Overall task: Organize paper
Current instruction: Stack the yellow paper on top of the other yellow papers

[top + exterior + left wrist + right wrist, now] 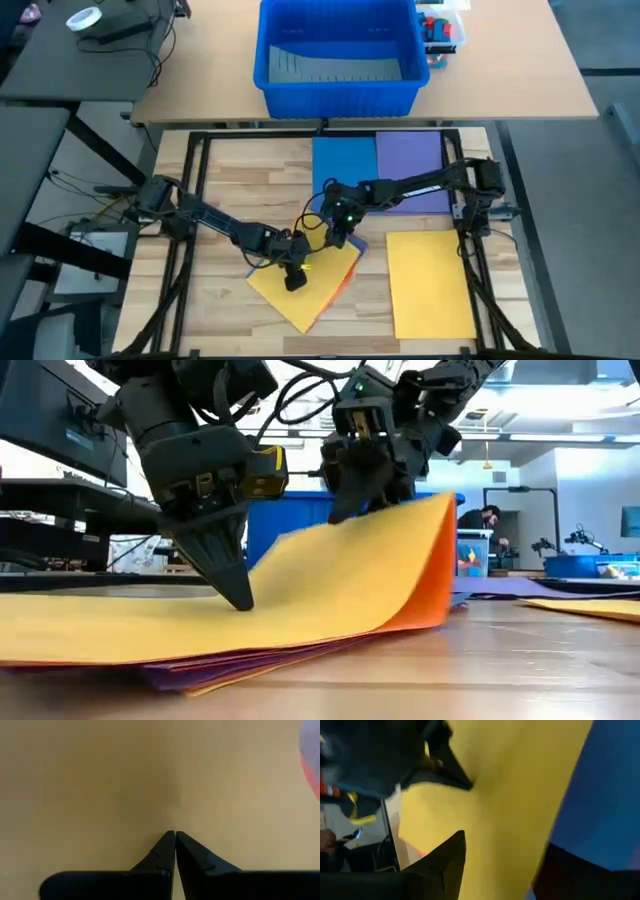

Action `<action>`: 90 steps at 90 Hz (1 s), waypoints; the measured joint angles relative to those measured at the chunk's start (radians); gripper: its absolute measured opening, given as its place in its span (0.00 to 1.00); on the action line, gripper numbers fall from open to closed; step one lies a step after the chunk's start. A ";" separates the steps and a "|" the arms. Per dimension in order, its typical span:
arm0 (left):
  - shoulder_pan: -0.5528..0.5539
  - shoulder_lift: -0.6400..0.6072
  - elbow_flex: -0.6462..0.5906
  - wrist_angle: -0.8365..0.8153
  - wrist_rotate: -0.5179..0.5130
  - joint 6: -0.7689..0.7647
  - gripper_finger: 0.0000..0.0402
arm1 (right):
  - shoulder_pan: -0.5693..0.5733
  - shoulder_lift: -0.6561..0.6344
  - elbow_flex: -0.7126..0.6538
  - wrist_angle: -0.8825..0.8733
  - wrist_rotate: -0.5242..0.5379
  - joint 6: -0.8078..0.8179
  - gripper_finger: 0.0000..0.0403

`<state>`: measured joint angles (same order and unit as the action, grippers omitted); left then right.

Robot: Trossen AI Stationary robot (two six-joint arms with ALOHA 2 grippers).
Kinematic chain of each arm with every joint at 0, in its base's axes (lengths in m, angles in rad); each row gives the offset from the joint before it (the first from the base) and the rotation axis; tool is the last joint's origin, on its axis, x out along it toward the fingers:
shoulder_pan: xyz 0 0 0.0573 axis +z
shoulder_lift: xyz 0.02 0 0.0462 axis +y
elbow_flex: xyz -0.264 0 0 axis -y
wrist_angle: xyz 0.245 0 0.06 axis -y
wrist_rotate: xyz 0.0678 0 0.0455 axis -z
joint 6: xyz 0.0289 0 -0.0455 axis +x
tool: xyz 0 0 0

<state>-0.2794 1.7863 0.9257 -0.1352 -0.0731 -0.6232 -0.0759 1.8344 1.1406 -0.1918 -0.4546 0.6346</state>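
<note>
Both grippers on the near-left paper pile, yellow sheet lifted at its far corner.

Left gripper point(294, 281) stands tip-down on the top yellow sheet point(300, 285) of the skewed pile at the near-left middle of the bench point(225, 175); jaws pressed together, nothing between them, tips touching the paper. Right gripper point(352, 495) is at that sheet's far right corner, jaws open around the edge, paper curled up off the pile. Orange sheet point(432, 575) rises with it; purple point(180, 677) shows under the pile's near edge. A second yellow sheet point(430, 283) lies flat at near right, well apart. Blue sheet point(343, 165) and purple sheet point(412, 165) lie side by side at far centre, the right arm crossing over them. Blue bin point(338, 52) sits on the farther table.
</note>
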 joint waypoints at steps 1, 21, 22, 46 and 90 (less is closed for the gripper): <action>0.000 0.000 0.000 0.000 0.000 0.001 0.00 | -0.001 -0.001 0.000 0.002 0.004 0.003 0.43; 0.000 0.000 0.000 0.012 0.004 0.012 0.00 | -0.006 -0.010 0.001 -0.021 0.006 0.053 0.43; 0.000 0.000 0.000 0.012 0.004 0.012 0.00 | -0.006 -0.014 0.001 -0.025 0.003 0.059 0.43; 0.000 0.000 0.000 0.014 0.009 0.010 0.00 | -0.012 -0.083 0.025 -0.030 -0.015 0.084 0.43; 0.001 0.000 0.000 0.018 0.010 0.003 0.00 | 0.029 0.037 0.022 0.017 0.041 0.042 0.37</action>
<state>-0.2783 1.7863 0.9257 -0.1175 -0.0628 -0.6201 -0.0468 1.8717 1.1622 -0.1752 -0.4141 0.6769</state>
